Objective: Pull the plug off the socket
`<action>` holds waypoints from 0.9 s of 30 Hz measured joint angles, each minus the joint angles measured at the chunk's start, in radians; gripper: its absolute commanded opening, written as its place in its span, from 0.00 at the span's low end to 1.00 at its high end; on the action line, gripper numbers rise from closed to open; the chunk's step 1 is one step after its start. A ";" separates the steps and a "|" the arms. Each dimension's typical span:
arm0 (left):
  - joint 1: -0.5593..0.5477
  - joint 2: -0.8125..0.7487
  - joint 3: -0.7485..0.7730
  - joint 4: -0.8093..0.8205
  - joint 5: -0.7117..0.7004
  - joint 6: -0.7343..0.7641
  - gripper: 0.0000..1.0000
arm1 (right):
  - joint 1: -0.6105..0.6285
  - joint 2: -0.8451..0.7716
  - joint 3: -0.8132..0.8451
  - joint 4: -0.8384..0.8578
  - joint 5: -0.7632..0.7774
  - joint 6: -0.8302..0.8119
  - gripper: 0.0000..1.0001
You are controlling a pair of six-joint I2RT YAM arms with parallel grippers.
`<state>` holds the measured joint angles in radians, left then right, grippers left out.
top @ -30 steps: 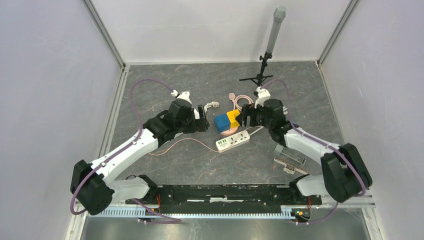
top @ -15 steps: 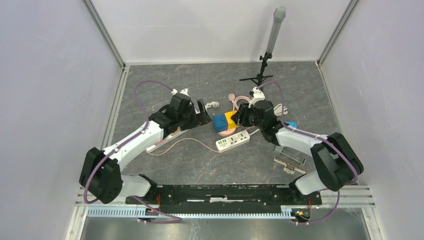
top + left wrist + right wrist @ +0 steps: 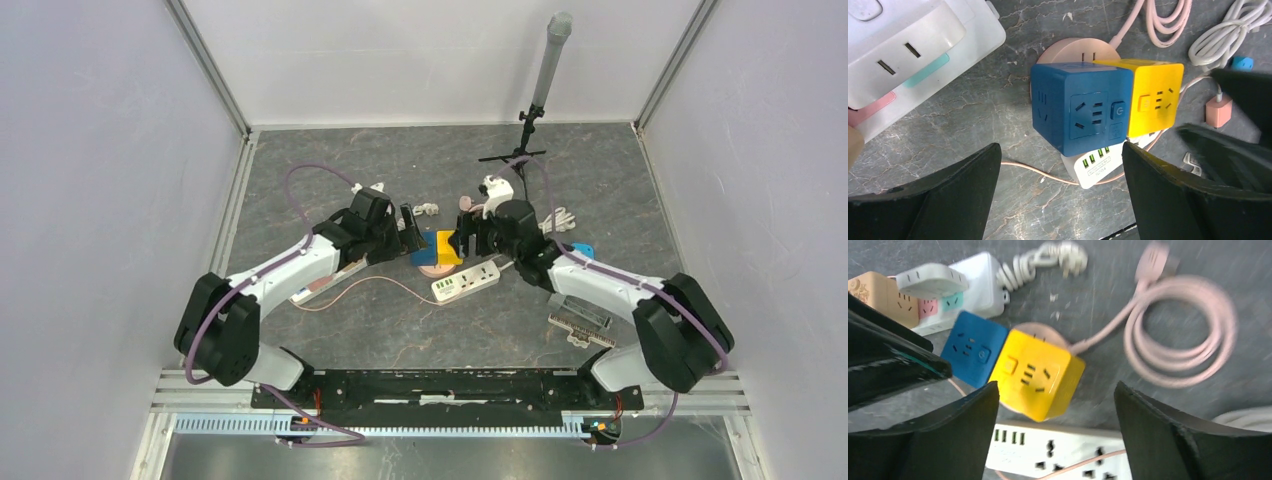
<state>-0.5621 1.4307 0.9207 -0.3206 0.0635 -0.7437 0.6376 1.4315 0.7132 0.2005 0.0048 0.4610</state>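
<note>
A blue cube socket (image 3: pixel 1081 114) and a yellow cube socket (image 3: pixel 1153 102) sit joined side by side on a round pink socket base (image 3: pixel 1078 50). In the top view the blue cube (image 3: pixel 422 247) is on the left and the yellow cube (image 3: pixel 447 246) on the right. My left gripper (image 3: pixel 408 228) is open just left of the blue cube, which lies ahead of its fingers in the left wrist view (image 3: pixel 1060 190). My right gripper (image 3: pixel 466 240) is open just right of the yellow cube (image 3: pixel 1040 377), its fingers (image 3: pixel 1055 435) apart. Neither gripper holds anything.
A white power strip (image 3: pixel 466 282) with a thin pink cord lies just in front of the cubes. A coiled pink cable (image 3: pixel 1178 330) and a white coiled cable (image 3: pixel 560 218) lie behind. White and pink adapters (image 3: pixel 908 65) lie under the left arm. A tripod pole (image 3: pixel 535 100) stands at the back.
Both grippers have closed in on the cube pair, the left moving down and the right moving left. The cubes and pink base appear shifted slightly left.
</note>
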 measured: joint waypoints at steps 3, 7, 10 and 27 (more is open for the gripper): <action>0.000 0.014 0.000 -0.004 0.000 0.000 0.95 | -0.014 -0.037 0.095 -0.044 -0.031 -0.231 0.94; 0.000 0.021 0.005 -0.006 0.000 0.000 0.94 | -0.019 -0.061 0.212 -0.082 -0.171 -0.523 0.94; 0.000 0.038 0.017 -0.006 0.000 0.000 0.94 | -0.018 -0.058 0.266 -0.144 -0.283 -0.715 0.96; 0.011 0.092 0.055 -0.021 0.057 0.027 0.87 | -0.109 0.368 0.578 -0.600 -0.758 -1.308 0.87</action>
<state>-0.5514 1.5230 0.9756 -0.3420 0.1204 -0.7162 0.5282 1.7996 1.2911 -0.3992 -0.7532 -0.8467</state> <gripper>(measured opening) 0.900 0.899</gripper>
